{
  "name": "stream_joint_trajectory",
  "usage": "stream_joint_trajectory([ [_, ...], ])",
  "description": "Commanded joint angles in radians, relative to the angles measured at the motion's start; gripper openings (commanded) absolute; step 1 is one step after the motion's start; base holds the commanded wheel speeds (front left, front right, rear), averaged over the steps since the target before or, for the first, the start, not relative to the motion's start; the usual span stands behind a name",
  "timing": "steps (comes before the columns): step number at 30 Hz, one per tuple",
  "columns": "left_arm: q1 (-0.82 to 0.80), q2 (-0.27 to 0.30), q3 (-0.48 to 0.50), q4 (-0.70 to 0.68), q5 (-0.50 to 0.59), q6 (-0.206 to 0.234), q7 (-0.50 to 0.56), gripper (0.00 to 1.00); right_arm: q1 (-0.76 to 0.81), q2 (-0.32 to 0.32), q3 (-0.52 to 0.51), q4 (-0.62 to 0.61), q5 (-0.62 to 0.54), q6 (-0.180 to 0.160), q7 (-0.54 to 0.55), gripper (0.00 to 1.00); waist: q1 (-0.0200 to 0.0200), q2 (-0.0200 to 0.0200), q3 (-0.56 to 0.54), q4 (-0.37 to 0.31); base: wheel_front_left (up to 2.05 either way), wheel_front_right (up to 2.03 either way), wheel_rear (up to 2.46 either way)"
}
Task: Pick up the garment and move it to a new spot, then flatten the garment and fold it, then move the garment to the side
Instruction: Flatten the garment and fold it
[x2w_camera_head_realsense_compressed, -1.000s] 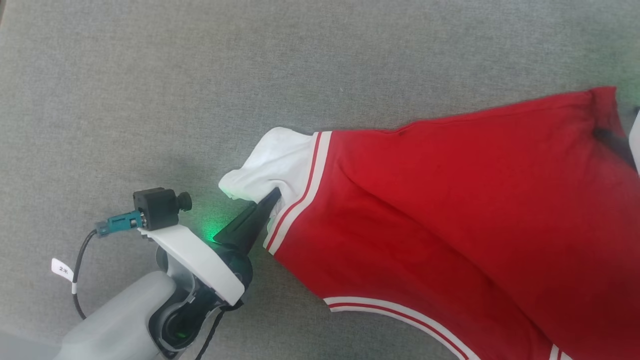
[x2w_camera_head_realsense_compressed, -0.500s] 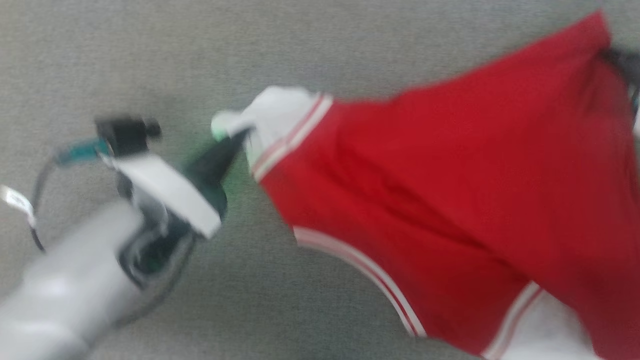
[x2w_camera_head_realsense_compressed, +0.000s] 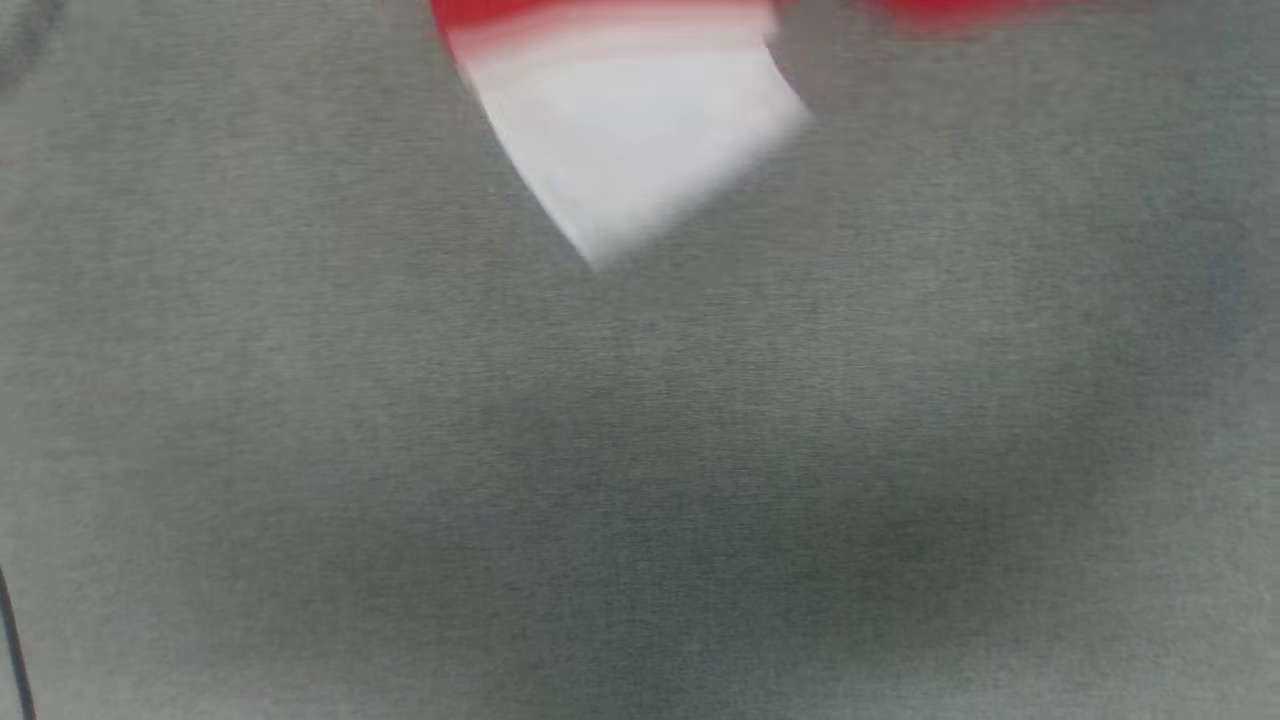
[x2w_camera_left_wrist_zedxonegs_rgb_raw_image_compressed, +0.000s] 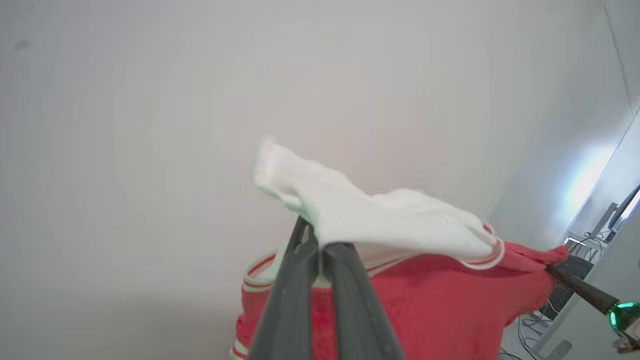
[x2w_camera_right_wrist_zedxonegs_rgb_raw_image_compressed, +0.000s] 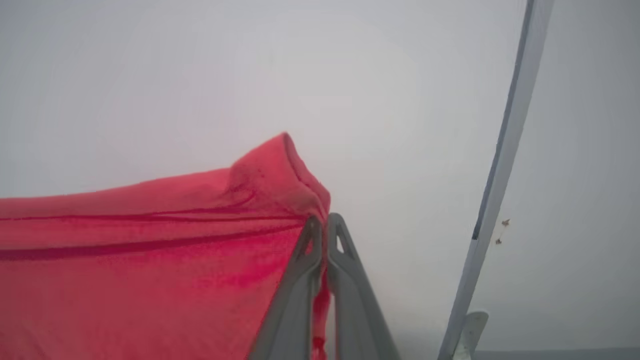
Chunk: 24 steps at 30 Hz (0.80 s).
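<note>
The left gripper (x2w_camera_left_wrist_zedxonegs_rgb_raw_image_compressed: 317, 245) has its jaws pinched together on the white sleeve of the garment (x2w_camera_left_wrist_zedxonegs_rgb_raw_image_compressed: 425, 300). The white cloth flops over the fingertips, and the red body with its striped trim hangs below. The right gripper (x2w_camera_right_wrist_zedxonegs_rgb_raw_image_compressed: 325, 225) has its jaws closed flat on a rolled red corner, with only a small bite of cloth between them. In the left wrist view, that far corner is stretched out toward the right gripper's dark finger, so the garment is slung between the two arms and off the table (x2w_camera_head_realsense_compressed: 640, 450). The head view is heavily blurred. It catches a white flap edged in red at its top edge, with bare grey surface beneath.

Judged from this, the garment is being carried to its new spot.

- **Right hold:** This looks the weaker of the two. The bite is thin, and the cloth's weight plus any tug between the arms could strip the corner out. The garment would then swing down and bunch under the left gripper.
- **Left hold:** The sleeve is joined to the red body at a striped band. Pulling on it could drag it out of shape.
- **Spreading the arms:** Too far would tear the cloth free, and too little would leave a sag that lands creased.
</note>
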Motion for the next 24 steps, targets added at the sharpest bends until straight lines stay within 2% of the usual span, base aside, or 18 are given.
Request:
stream_joint_trajectory([
  [1, -0.094, 0.01, 0.036, 0.05, 0.013, 0.003, -0.025, 0.0, -0.058, 0.012, -0.027, 0.049, -0.022, -0.003, -0.055, 0.0, -0.0001, 0.0, 0.006, -0.025, 0.0, 0.0, 0.0],
  [4, -0.172, -0.018, 0.075, 0.086, -0.002, 0.003, -0.041, 0.0, -0.108, 0.02, -0.051, 0.129, -0.042, -0.004, -0.116, 0.0, -0.0001, 0.0, -0.006, -0.034, 0.0, 0.0, 0.0],
  [9, -0.133, -0.031, 0.046, 0.092, -0.027, 0.003, -0.027, 0.0, -0.087, 0.028, -0.01, 0.215, -0.035, -0.004, -0.134, 0.0, -0.0001, 0.0, -0.027, -0.034, 0.0, 0.0, 0.0],
  [16, 0.157, -0.015, -0.009, -0.003, -0.114, 0.003, -0.022, 0.0, 0.113, 0.017, 0.125, 0.21, 0.061, -0.003, -0.113, 0.0, -0.0001, 0.0, -0.058, -0.025, 0.0, 0.0, 0.0],
  [20, 0.385, 0.008, -0.023, -0.118, -0.153, 0.002, -0.04, 0.0, 0.283, -0.016, 0.185, 0.141, 0.14, -0.002, -0.117, 0.0, -0.0001, 0.0, -0.079, -0.018, 0.0, 0.0, 0.0],
  [24, 0.611, 0.035, 0.013, -0.228, -0.178, 0.002, -0.052, 0.0, 0.469, -0.056, 0.211, 0.043, 0.227, -0.002, -0.099, 0.0, -0.0001, 0.0, -0.106, -0.016, 0.0, 0.0, 0.0],
])
